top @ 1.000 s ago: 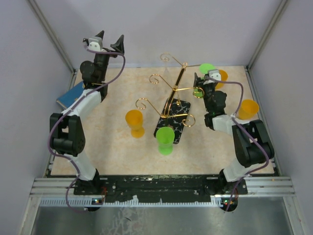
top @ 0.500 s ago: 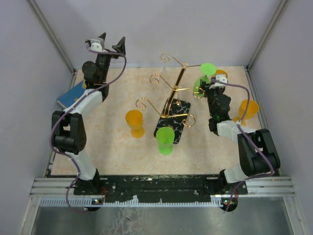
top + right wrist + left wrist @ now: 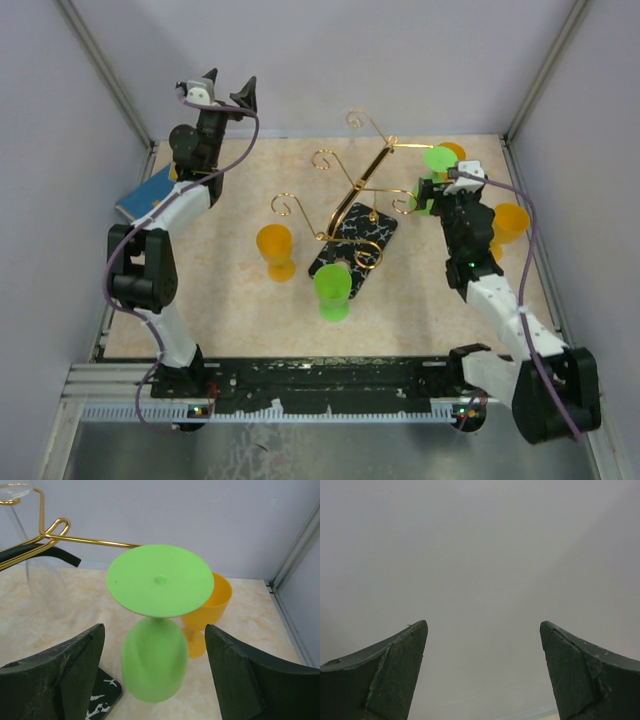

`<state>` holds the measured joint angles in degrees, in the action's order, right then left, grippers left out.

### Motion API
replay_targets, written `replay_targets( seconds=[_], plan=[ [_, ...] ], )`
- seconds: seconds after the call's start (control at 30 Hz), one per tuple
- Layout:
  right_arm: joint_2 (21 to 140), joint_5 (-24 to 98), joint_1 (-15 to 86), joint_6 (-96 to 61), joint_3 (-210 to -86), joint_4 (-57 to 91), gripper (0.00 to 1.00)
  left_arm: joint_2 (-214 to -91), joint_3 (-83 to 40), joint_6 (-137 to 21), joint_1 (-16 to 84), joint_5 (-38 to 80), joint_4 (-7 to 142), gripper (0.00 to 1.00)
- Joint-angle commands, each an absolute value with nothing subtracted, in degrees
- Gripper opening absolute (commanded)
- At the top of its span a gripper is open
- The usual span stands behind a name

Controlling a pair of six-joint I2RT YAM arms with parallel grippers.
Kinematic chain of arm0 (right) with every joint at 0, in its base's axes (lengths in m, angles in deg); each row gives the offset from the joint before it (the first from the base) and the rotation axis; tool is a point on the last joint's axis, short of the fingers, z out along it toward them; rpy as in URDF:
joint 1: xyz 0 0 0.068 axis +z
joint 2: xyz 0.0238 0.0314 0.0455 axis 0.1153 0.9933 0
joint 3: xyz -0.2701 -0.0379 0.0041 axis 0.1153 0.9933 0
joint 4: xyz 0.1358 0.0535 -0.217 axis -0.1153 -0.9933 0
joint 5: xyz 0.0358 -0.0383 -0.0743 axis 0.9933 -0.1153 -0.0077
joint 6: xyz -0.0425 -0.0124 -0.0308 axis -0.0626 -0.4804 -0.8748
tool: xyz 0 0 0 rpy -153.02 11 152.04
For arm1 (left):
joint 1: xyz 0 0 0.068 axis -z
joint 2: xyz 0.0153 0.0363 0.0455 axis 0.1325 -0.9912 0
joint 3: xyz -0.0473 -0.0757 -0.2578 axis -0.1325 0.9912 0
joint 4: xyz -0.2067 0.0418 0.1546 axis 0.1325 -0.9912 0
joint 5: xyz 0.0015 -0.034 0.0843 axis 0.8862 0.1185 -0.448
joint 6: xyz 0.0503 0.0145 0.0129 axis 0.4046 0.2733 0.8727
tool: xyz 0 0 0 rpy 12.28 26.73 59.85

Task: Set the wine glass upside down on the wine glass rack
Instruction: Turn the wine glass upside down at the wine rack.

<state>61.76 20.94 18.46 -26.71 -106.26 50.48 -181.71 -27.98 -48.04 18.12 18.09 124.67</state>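
The green wine glass point(image 3: 154, 660) hangs upside down, its flat foot point(image 3: 160, 580) on top, at the end of a gold arm point(image 3: 95, 541) of the wine glass rack point(image 3: 355, 190). Its bowl looks blurred. My right gripper point(image 3: 155, 627) is open, with a finger on each side of the bowl and a gap to the glass on both sides. From above, the right gripper point(image 3: 432, 195) sits at the rack's right arm, beside the green wine glass point(image 3: 437, 160). My left gripper point(image 3: 220, 95) is raised at the back left, open and empty, facing the wall.
The rack's black marbled base point(image 3: 360, 228) lies mid-table. A green glass point(image 3: 332, 290) stands at its near end and an orange glass point(image 3: 274, 250) to its left. Two orange glasses point(image 3: 510, 222) point(image 3: 210, 605) stand near the right arm. A clear glass point(image 3: 30, 570) hangs further back. A blue object point(image 3: 145, 195) lies at the left.
The right jaws have opened off the green glass, which now hangs on the rack. The right arm has drawn back to the right. The rack and its base have turned and shifted.
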Motion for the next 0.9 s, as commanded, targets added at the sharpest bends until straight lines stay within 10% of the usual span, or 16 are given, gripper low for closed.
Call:
replay_targets(
  seconds=[0.0,0.53,0.87],
  plan=[
    [52.95,20.44,18.74,-27.77,-108.77,35.84,0.82,-183.06,-30.66,-48.01,17.81,18.07,125.22,0.99],
    [49.79,10.69,18.75,-21.29,-123.5,20.63,0.86,-184.85,-32.54,-46.43,17.97,19.06,124.34,0.99],
    [73.51,1.88,17.71,-21.79,-157.19,9.97,0.87,-182.92,-31.84,-40.93,18.07,16.05,115.33,0.99]
  ],
)
